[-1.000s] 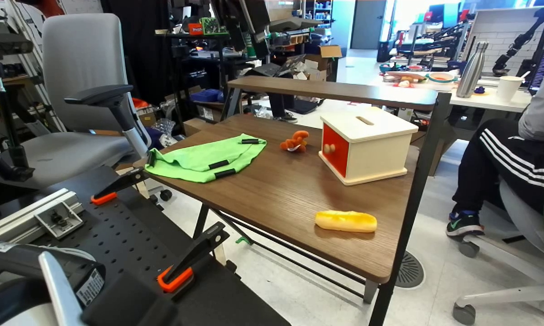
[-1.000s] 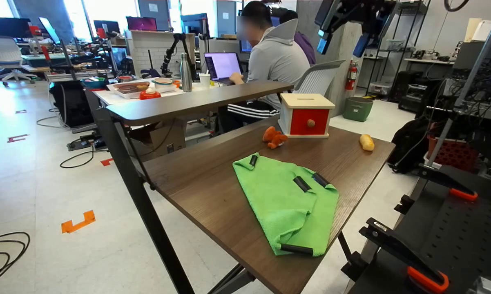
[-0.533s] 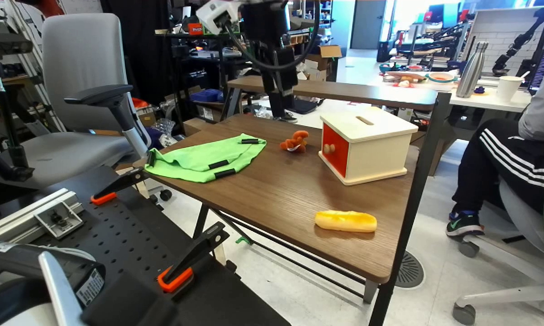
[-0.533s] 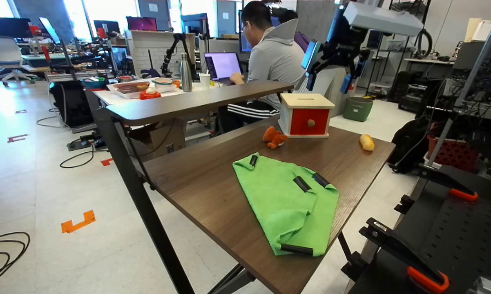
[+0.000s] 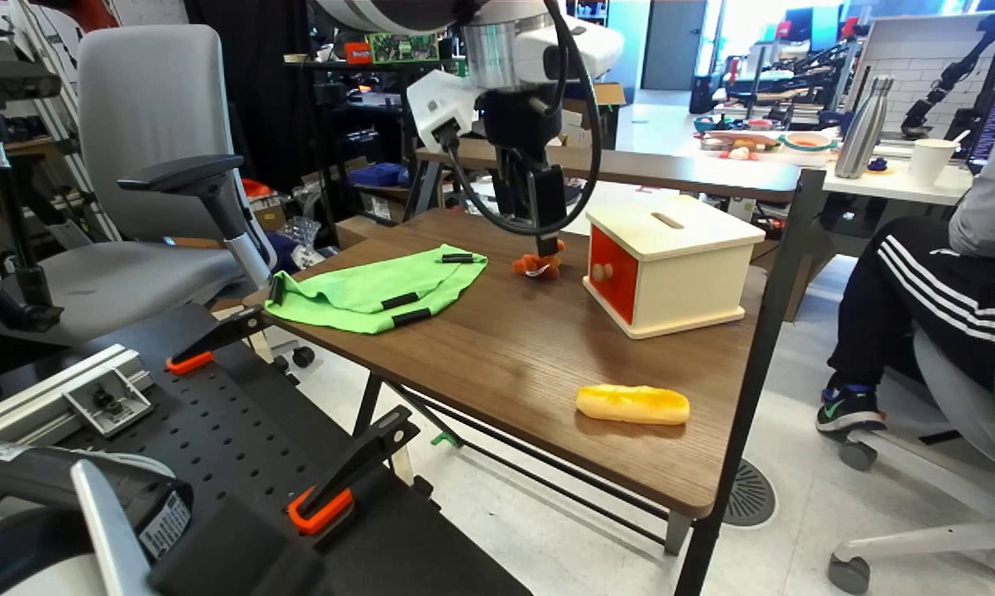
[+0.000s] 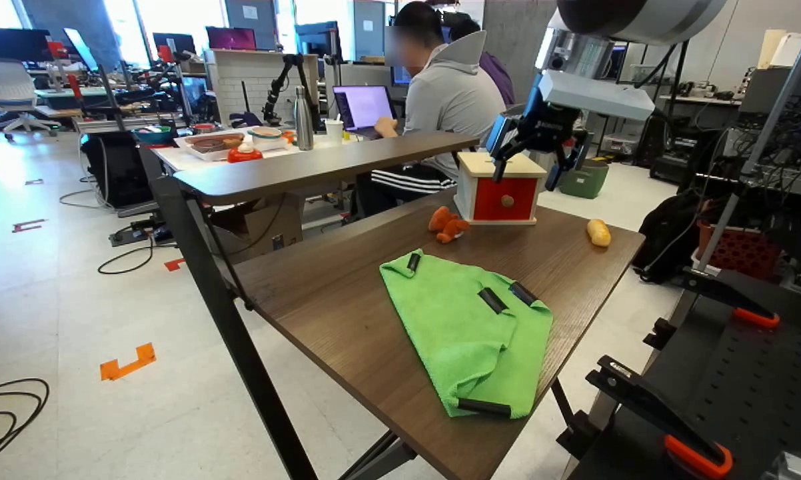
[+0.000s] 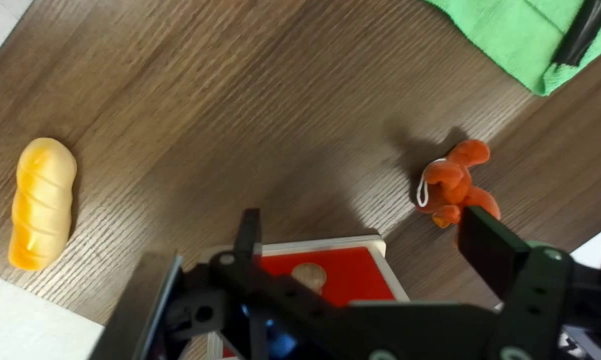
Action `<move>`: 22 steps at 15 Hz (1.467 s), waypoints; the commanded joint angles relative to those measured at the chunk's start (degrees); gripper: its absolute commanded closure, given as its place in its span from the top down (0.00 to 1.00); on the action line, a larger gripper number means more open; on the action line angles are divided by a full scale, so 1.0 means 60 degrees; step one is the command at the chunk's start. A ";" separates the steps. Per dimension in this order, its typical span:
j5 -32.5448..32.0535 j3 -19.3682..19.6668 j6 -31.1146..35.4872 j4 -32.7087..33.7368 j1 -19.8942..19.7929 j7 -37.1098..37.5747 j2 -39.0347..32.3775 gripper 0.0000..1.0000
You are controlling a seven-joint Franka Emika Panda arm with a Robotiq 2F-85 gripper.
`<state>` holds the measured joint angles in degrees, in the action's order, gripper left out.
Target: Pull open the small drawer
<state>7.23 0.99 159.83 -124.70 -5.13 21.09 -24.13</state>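
The small drawer has a red-orange front with a round wooden knob. In both exterior views the drawer (image 5: 617,290) (image 6: 484,205) sits shut inside the pale wooden box (image 5: 692,285) (image 6: 465,200). In the wrist view the red front (image 7: 353,280) and knob show partly behind the gripper's linkage. My gripper (image 5: 547,245) (image 6: 526,177) points down in front of the box, above the table and apart from the knob. Its two fingers are wide apart with nothing between them in the wrist view (image 7: 363,220).
An orange plush toy (image 5: 537,264) (image 7: 455,180) lies on the table (image 5: 497,331) beside the box. A green cloth (image 6: 467,320) and a yellow bread-shaped object (image 5: 632,405) (image 7: 43,205) also lie there. A raised shelf (image 5: 630,168) runs along the table's far edge.
My arm has come down from above into both exterior views. The gripper is now lower, over the table in front of the box. The drawer and other objects have not moved.
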 commanded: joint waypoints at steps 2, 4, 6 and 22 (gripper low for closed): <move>0.0218 0.0522 0.1035 0.0415 0.0301 -0.0044 -0.0753 1.00; 0.0247 0.0650 0.1217 0.0595 0.0309 -0.0041 -0.1019 1.00; 0.0271 0.0727 0.1325 0.0723 0.0339 -0.0019 -0.1210 1.00; 0.0162 0.1533 0.1273 0.1692 0.1046 0.0437 -0.2177 1.00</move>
<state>7.23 8.57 166.66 -116.57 -0.28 22.92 -35.37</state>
